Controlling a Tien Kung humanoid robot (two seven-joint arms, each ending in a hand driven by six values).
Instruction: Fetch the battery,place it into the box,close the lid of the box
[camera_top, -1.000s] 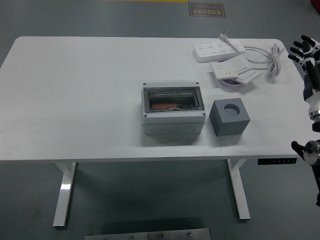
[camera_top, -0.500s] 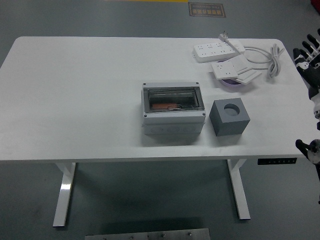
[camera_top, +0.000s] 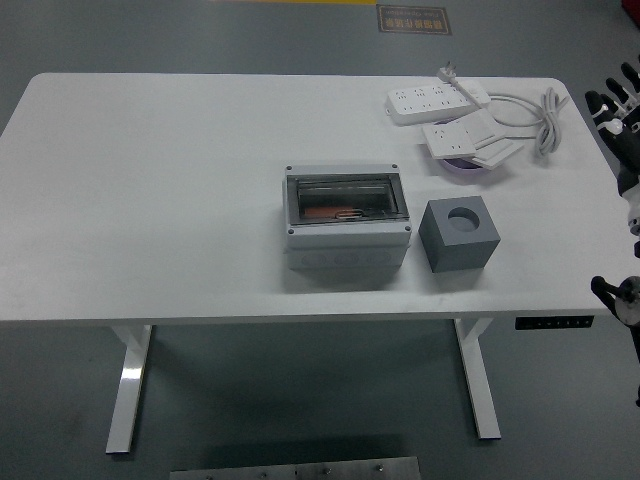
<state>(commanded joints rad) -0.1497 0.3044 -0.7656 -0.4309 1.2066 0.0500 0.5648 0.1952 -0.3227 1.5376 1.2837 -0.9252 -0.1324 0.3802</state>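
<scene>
Right hand shows only at the picture's right edge, off the surface's far right corner, with its dark fingers spread and holding nothing; no left hand shows.

Going left to right, the left half of the white surface is bare. Near the middle stands the grey box, its clear lid lying down flat over the top. Through the lid a reddish-orange thing shows inside, likely the battery, though it is too blurred to be sure. Just beside the box to the right, apart from it, sits a dark grey cube with a round hole in its top. Behind the cube, at the far right, white power strips lie with their coiled cable, one resting over a purple dish.
</scene>
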